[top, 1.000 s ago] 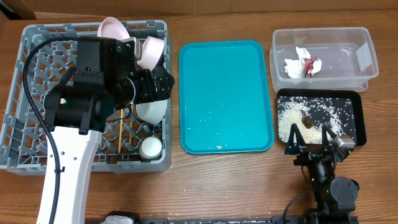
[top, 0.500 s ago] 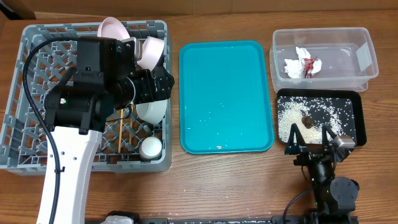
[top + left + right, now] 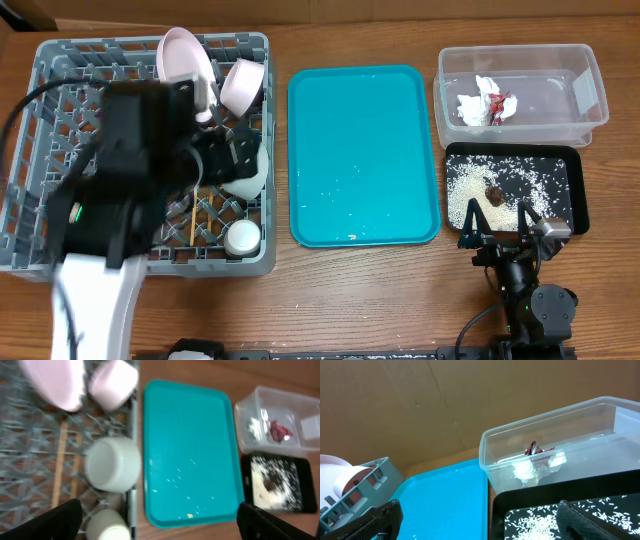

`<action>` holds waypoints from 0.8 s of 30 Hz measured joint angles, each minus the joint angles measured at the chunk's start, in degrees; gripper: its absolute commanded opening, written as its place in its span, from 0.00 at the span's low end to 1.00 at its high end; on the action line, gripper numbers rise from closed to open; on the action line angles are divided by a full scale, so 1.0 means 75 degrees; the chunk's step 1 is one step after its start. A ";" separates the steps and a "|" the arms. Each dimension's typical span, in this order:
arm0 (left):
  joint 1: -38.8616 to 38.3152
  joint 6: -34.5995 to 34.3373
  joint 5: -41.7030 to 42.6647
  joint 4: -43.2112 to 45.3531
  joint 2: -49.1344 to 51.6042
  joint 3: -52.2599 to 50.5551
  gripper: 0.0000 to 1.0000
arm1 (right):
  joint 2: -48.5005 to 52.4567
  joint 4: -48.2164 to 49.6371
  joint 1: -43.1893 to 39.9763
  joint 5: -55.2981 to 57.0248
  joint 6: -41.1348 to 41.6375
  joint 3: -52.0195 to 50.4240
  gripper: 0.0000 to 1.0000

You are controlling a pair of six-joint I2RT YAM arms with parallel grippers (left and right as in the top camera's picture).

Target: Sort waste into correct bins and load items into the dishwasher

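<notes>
Overhead, the bowl (image 3: 245, 173) is seen standing in the rack (image 3: 60, 80) just below the left pincer (image 3: 160, 510), which is held apart and empty, well apart from the right pincer (image 3: 497, 215), likewise spread.

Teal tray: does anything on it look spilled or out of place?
Yes. A few loose white rice grains lie scattered on the teal tray, mostly on its near half, not in the black tray beside it. The teal tray itself shows no damage.
</notes>
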 measured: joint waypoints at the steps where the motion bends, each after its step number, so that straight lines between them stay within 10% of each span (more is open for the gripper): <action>1: 0.0000 0.0000 -0.0175 0.0111 -0.0289 -0.0131 1.00 | 0.0000 0.0003 0.0000 -0.0003 0.0000 0.0000 1.00; 24: 0.1256 0.0976 -0.1145 0.5855 -0.7426 -0.7860 1.00 | 0.0000 -0.0029 0.0000 -0.0003 0.0000 0.0000 1.00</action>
